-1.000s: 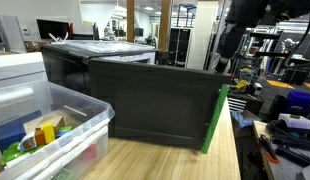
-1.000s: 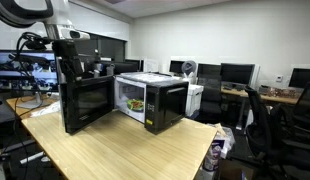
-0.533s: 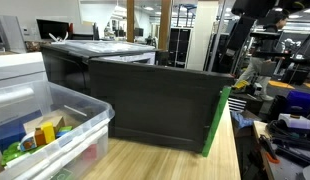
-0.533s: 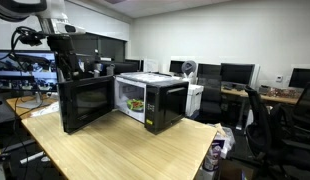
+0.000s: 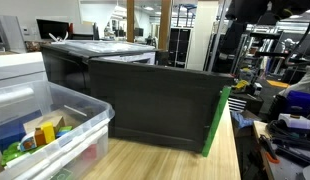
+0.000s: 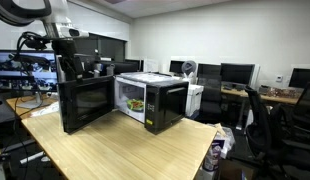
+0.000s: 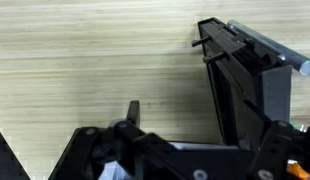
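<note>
A black microwave [image 6: 160, 100] stands on a wooden table [image 6: 125, 150] with its door [image 6: 83, 102] swung wide open. In an exterior view the door [image 5: 155, 100] fills the middle, with a green strip on its free edge. My gripper [image 6: 67, 55] hangs just above the door's top free corner, as an exterior view [image 5: 227, 48] also shows. In the wrist view I look down on the door's top edge [image 7: 240, 75] and its handle [image 7: 270, 52]. The gripper [image 7: 200, 125] is open and holds nothing. Its left fingertip [image 7: 133, 108] is over the bare table, and the door edge lies toward the right finger.
A clear plastic bin [image 5: 55, 125] with colourful toys stands on the table next to the microwave. A plate of food [image 6: 135, 102] sits inside the oven. Office chairs [image 6: 260, 115], monitors and cluttered desks [image 5: 285, 110] surround the table.
The arm shifted a little above the door's corner and came back to nearly the same spot. The door and microwave have not moved.
</note>
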### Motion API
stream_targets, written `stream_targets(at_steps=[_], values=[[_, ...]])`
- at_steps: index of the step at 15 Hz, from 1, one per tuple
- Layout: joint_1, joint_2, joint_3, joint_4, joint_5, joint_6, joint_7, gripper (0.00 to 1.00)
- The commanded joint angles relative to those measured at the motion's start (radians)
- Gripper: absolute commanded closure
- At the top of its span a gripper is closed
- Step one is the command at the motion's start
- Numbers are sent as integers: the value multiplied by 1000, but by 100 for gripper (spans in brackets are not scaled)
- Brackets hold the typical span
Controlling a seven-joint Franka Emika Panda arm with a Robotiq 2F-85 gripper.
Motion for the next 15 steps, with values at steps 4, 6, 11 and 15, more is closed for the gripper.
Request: stream_targets(at_steps=[4,6,11,15], values=[[-10,61,17,1,11,40,-3,0],[-1,59,21,1,16,28,-7,0],[18,44,31,1,26,12,-13,0],[43,37,42,0,32,-4,-11,0]])
